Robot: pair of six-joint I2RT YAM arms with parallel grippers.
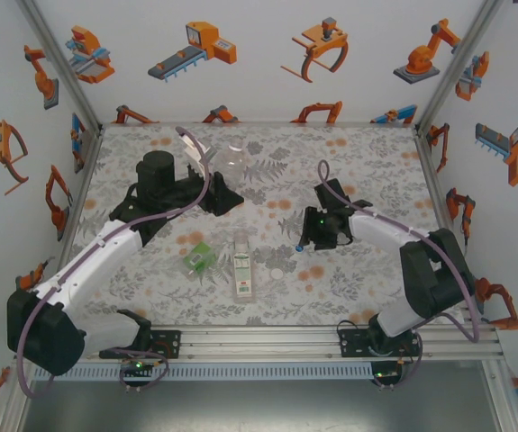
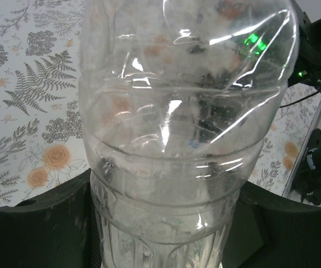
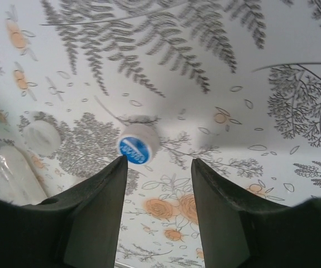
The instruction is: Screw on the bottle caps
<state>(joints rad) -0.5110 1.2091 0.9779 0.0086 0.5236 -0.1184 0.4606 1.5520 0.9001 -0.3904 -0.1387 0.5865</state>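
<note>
- While we line up the cap pick, nearest the bases lie the labelled bottle and the green bottle, flat on the table, with a plain white cap near them.
- Right gripper: jaws partly apart, nothing between them. Blue-topped cap sits just off one fingertip, off-centre.
- We'd centre the gap over that cap first, then descend and close on its rim, keeping it level.
- Farthest: left gripper clamped on the clear bottle. Neck not clearly visible, so we can't judge thread alignment.
</note>
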